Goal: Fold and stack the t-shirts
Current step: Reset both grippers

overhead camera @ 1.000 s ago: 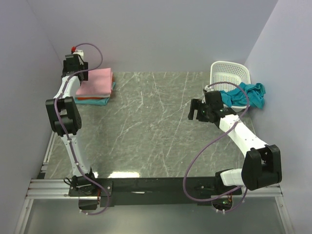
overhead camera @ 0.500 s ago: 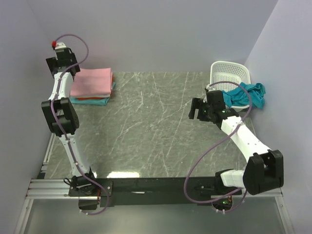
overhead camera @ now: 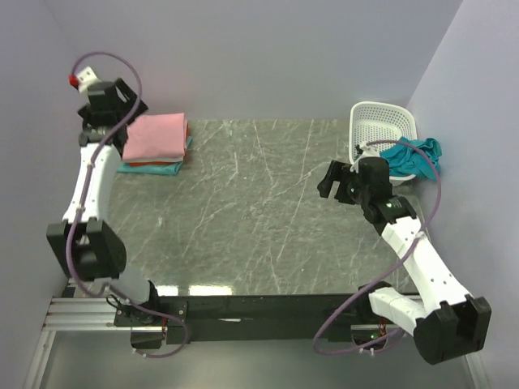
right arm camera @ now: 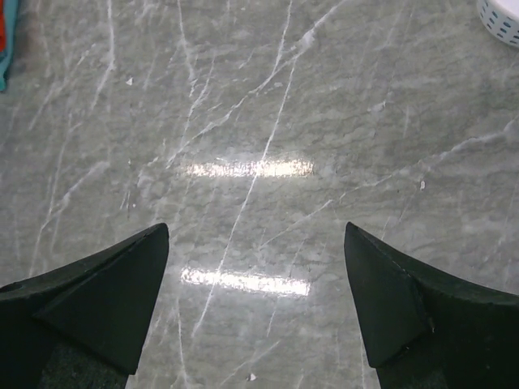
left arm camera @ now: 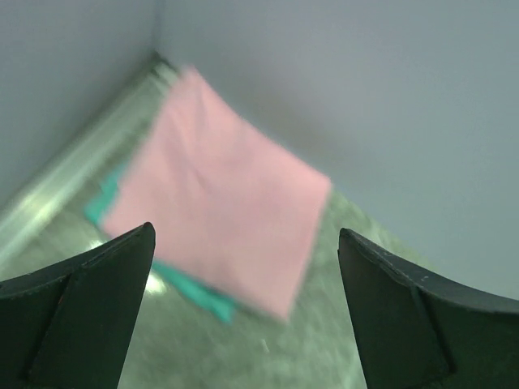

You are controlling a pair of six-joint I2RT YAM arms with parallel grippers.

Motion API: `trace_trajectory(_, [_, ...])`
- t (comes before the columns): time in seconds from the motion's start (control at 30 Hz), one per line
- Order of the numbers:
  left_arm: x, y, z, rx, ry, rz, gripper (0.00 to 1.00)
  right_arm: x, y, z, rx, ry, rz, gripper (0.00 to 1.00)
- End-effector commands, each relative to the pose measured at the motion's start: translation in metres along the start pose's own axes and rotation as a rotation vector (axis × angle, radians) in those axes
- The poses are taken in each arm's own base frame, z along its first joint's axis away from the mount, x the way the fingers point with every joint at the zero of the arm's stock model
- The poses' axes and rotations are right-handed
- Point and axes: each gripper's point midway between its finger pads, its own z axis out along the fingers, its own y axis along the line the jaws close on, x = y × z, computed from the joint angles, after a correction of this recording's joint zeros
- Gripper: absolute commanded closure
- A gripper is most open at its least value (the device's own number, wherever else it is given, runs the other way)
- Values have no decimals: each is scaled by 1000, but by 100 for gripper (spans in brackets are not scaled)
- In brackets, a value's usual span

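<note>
A folded pink t-shirt (overhead camera: 158, 136) lies on top of a stack at the back left, with orange-red and teal t-shirts' edges (overhead camera: 154, 168) showing under it. In the left wrist view the pink shirt (left arm camera: 219, 194) is blurred, with a teal edge (left arm camera: 199, 292) below it. My left gripper (overhead camera: 123, 99) (left arm camera: 243, 235) is open and empty, raised above the stack's left side. Another teal t-shirt (overhead camera: 412, 158) hangs crumpled over the basket. My right gripper (overhead camera: 332, 181) (right arm camera: 255, 228) is open and empty over bare table, left of the basket. No white shirt is in view.
A white lattice basket (overhead camera: 381, 121) stands at the back right; its corner shows in the right wrist view (right arm camera: 503, 16). Grey walls close in the back and both sides. The marble table (overhead camera: 251, 211) lies between the stack and the basket.
My left gripper has risen from the pink shirt toward the back left corner, empty. My right arm has swung so its elbow is nearer; its gripper has shifted slightly right.
</note>
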Motion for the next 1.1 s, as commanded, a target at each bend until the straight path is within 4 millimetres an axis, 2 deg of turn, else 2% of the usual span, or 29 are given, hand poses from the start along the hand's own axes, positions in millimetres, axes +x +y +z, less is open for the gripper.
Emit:
trace_trajectory(0.0, [54,-17,-34,60,101,-102,0,-2,5,-13,-33,-43,32,5])
trace_trajectory(0.07, [79,-20,-56,89,145,-104,1,-1,5,-19,-37,-53,34,5])
trace_trajectory(0.1, [92,-28,-69,104,167,-100,1,-1,4,-21,-36,-57,40,5])
trace_trajectory(0.13, [99,-29,-79,101,170,-101,1,3,3,-23,-36,-57,42,5])
trace_trajectory(0.17, [115,-34,-99,125,181,-91,1,3,3,-24,-40,-65,51,5])
trace_trajectory(0.23, [127,-39,-119,157,175,-93,1,9,2,-27,-47,-80,64,5])
trace_trajectory(0.27, [147,-40,-137,199,202,-82,1,8,5,-27,-67,-96,66,5])
trace_trajectory(0.3, [154,-41,-146,222,210,-86,0,10,5,-28,-78,-101,66,5])
trace_trajectory(0.37, [179,-31,-166,244,243,-94,1,15,0,-29,-70,-115,71,5])
trace_trajectory(0.47, [201,-12,-184,238,268,-109,0,22,-8,-28,-41,-132,82,5])
trace_trajectory(0.63, [220,10,-193,224,297,-72,0,33,-20,-24,-5,-147,105,4])
trace_trajectory(0.8, [218,13,-193,204,301,-43,1,33,-38,-23,81,-175,109,4])
trace_trajectory(0.93, [212,20,-195,165,288,-44,1,35,-37,-21,73,-180,108,4])
trace_trajectory(1.07, [216,23,-198,193,276,-64,0,37,-40,-21,82,-187,114,4])
